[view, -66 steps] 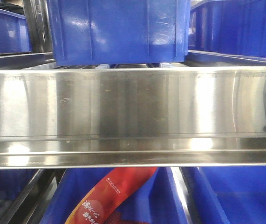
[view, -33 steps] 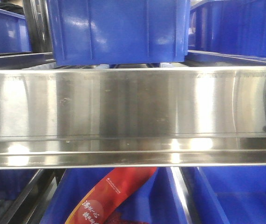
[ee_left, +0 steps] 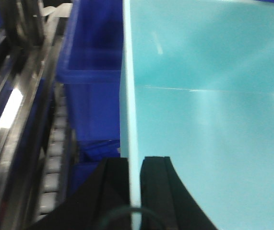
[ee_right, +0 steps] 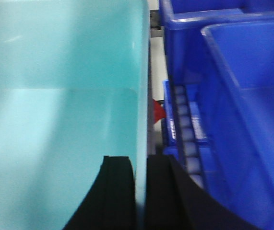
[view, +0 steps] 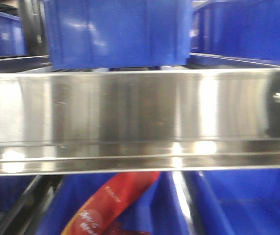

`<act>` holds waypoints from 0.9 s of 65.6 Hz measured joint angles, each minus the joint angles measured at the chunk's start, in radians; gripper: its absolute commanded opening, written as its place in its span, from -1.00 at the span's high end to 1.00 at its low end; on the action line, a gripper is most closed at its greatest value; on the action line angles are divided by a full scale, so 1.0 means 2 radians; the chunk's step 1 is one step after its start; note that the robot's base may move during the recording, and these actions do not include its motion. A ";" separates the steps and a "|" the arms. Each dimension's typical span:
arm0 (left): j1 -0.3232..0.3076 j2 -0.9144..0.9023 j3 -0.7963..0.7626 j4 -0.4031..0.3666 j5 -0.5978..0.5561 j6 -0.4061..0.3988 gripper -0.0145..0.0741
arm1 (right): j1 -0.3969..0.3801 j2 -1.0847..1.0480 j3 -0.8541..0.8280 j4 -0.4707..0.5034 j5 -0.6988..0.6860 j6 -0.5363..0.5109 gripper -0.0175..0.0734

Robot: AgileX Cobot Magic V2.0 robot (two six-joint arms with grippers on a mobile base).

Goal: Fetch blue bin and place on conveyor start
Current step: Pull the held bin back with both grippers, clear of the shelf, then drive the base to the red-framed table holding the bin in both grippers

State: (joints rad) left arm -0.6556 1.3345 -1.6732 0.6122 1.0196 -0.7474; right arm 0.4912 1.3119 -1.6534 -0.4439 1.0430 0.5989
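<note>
Aqua plastic filled most of both wrist views, where the blue bin (ee_left: 208,120) was held by 2 opposite walls. In the left wrist view, the left fingers (ee_left: 110,191) were clenched on the bin's left wall, 1 black finger outside and 1 inside, with the thin rim edge running up between them. In the right wrist view, the right fingers (ee_right: 117,191) were likewise clamped on the bin's right wall, 1 on either face. The bin's inner walls were seen to be smooth.

Just left of the bin a dark blue tub (ee_left: 91,81) was seen, and further left a roller track (ee_left: 54,158) and a steel frame rail (ee_left: 9,108). To the right of the bin, 2 dark blue bins (ee_right: 242,120) were seen, with a line of rollers (ee_right: 189,139) and a small red patch (ee_right: 158,111) between them and the aqua wall.

The front view was blurred. A stainless-steel shelf rail (view: 140,117) was spread across its middle, with an upper dark blue bin (view: 115,34) above it. Below it, a red packet (view: 115,200) was seen in a lower dark blue bin (view: 154,210).
</note>
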 measured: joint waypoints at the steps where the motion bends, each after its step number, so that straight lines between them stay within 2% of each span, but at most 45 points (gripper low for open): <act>1: 0.000 0.000 0.000 0.001 0.000 0.000 0.92 | 0.000 0.000 0.000 0.000 0.000 0.000 0.97; 59: 0.000 0.000 -0.002 0.001 0.000 0.000 0.92 | 0.000 0.000 0.000 0.000 0.000 0.000 0.97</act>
State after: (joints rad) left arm -0.6556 1.3345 -1.6772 0.6142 1.0196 -0.7474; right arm 0.4912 1.3119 -1.6534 -0.4439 1.0430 0.5989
